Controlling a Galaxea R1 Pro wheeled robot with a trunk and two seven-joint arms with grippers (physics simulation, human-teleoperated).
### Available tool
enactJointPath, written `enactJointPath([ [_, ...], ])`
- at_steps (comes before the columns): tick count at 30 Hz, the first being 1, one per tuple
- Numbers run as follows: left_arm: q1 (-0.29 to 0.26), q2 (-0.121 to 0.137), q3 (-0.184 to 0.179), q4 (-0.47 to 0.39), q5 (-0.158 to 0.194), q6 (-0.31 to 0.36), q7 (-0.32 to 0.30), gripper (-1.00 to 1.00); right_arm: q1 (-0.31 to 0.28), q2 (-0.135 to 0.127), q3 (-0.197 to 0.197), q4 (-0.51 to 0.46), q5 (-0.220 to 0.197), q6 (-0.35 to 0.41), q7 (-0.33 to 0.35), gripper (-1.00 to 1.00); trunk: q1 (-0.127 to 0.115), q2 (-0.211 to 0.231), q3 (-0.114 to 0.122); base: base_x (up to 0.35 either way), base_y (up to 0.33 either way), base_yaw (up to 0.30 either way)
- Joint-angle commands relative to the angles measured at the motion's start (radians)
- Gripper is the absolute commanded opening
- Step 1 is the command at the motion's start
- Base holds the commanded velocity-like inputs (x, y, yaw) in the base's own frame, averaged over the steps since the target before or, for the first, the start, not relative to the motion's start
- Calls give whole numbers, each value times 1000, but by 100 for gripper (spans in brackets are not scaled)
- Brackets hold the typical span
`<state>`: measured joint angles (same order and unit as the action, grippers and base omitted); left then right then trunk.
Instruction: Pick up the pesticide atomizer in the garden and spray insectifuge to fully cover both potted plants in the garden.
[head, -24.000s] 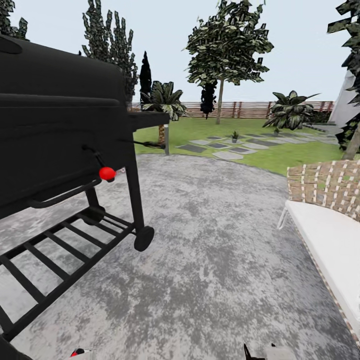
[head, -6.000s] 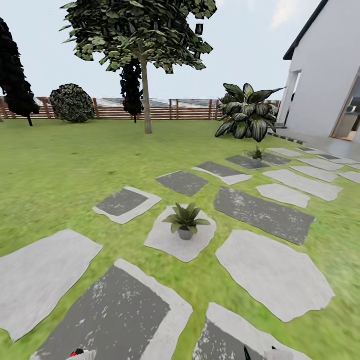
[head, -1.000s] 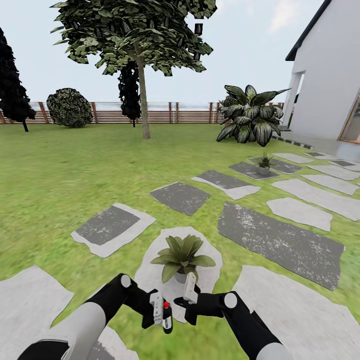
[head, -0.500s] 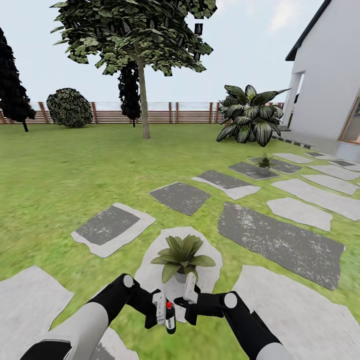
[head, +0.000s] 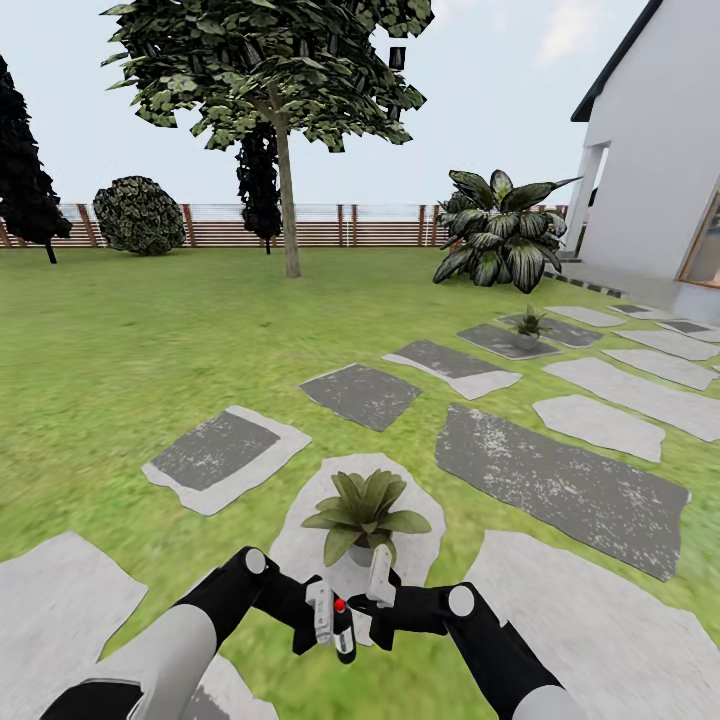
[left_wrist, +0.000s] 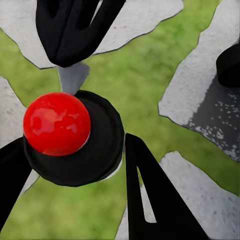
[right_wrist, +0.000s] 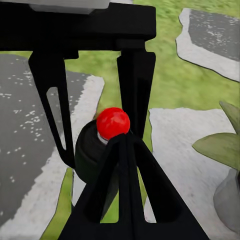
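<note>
Nearest the camera in the head view, both black arms meet low at centre. The left gripper (head: 330, 618) has its jaws clenched on the pesticide atomizer (head: 342, 630), a small dark bottle held upright above the grass, red top (head: 340, 605) uppermost. In the left wrist view the red top (left_wrist: 56, 123) sits on the dark cap between the two black fingers (left_wrist: 155, 200), which lie against the bottle on either side. The right gripper (head: 378, 582) hangs just beside the bottle, its pale housing (head: 380, 572) standing up; in the right wrist view its dark fingers (right_wrist: 125, 190) converge just below the bottle (right_wrist: 95, 152) and its red top (right_wrist: 113, 123), and whether these jaws are released or clenched cannot be told.

Just beyond the grippers, the nearer potted plant (head: 362, 512) stands upright on a pale rounded stepping stone (head: 410, 480). Around it lie grey and white stepping stones (head: 556, 484) set in the lawn (head: 130, 340). Farther right, the second potted plant (head: 528, 326) stands on a dark stone, near a large broad-leaved shrub (head: 500, 232). To the right rises a white house wall (head: 650, 160). At the back stand a tree (head: 285, 80), a rounded bush (head: 137, 215) and a brown slatted fence (head: 340, 227).
</note>
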<state>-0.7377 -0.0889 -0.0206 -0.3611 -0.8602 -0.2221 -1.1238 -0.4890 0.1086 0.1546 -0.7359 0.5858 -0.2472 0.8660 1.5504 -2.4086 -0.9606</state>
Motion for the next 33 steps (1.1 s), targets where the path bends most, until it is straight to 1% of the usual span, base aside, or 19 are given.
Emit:
enactJointPath([
  [1, 0, 0, 1, -1, -5, -9, -1, -100, 0, 0, -1, -1, 9, -6, 1, -100, 0, 0, -1, 0, 0, 0],
  [5, 0, 0, 1, -1, 0, -9, -1, -100, 0, 0, -1, -1, 9, -6, 1, -100, 0, 0, -1, 0, 0, 0],
  [6, 2, 20, -4, 0, -6, -8, 3, -100, 0, 0, -1, 0, 9, -6, 1, -100, 0, 0, -1, 0, 0, 0],
  [7, 3, 48, -7, 0, -11, -9, 4, -100, 0, 0, -1, 0, 9, -6, 1, -100, 0, 0, -1, 0, 0, 0],
  [10, 4, 90, -12, 1, -14, -8, 4, -100, 0, 0, -1, 0, 9, -6, 1, -100, 0, 0, -1, 0, 0, 0],
  [13, 4, 140, -15, 3, -17, -8, 3, -100, 0, 0, -1, 0, 9, -6, 1, -100, 0, 0, -1, 0, 0, 0],
  [18, 4, 200, -16, 5, -25, -8, 2, -100, 0, 0, -1, 1, 12, -6, 1, -100, 0, 0, -1, 0, 0, 0],
  [19, 4, 222, -16, 5, -33, -8, 2, -100, 0, -1, -2, 1, 12, -6, 1, -100, 0, 0, -1, 0, 0, 0],
  [20, 4, 236, -16, 6, -38, -8, 3, -100, 0, -2, -2, 1, 12, -6, 1, -100, 0, 0, -1, 0, 0, 0],
  [21, 4, 258, -16, 6, -43, -8, 3, -100, 0, -3, -2, 1, 12, -6, 1, -100, 0, 0, -1, 0, 0, 0],
  [22, 4, 272, -16, 6, -44, -8, 4, -100, 0, -4, -3, 1, 12, -6, 1, 100, 0, 0, -1, 0, 0, 0],
  [24, 4, 302, -8, 3, -41, -6, 10, -100, 0, -5, -4, 1, 12, -6, -3, 100, 0, 0, -1, 0, 0, 0],
  [26, 5, 317, 4, 2, -34, -2, 37, -100, 0, -6, -7, 3, 12, -6, -7, 100, 0, 0, -1, 0, 0, 0],
  [27, 4, 321, 19, 2, -29, 1, 61, -100, 0, -6, -8, 5, 12, -6, -8, 100, 0, 0, -1, 0, 0, 0],
  [29, 4, 325, 61, 8, -21, 5, 119, -100, 0, -10, -9, 9, 12, -7, -14, 100, 0, 0, -1, 0, 0, 0],
  [30, 4, 325, 85, 10, -19, 7, 144, -100, 0, -18, -9, 12, 12, -9, -21, 100, 0, 0, -1, 0, 0, 0],
  [31, 4, 323, 128, 12, -16, 10, 174, -100, 1, -44, -10, 27, 11, -10, -43, 100, 0, 0, -1, 0, 0, 0],
  [33, 3, 319, 198, 13, -15, 23, 205, -100, 1, -88, -15, 76, 7, -12, -96, 100, 0, 0, -1, 0, 0, 0],
])
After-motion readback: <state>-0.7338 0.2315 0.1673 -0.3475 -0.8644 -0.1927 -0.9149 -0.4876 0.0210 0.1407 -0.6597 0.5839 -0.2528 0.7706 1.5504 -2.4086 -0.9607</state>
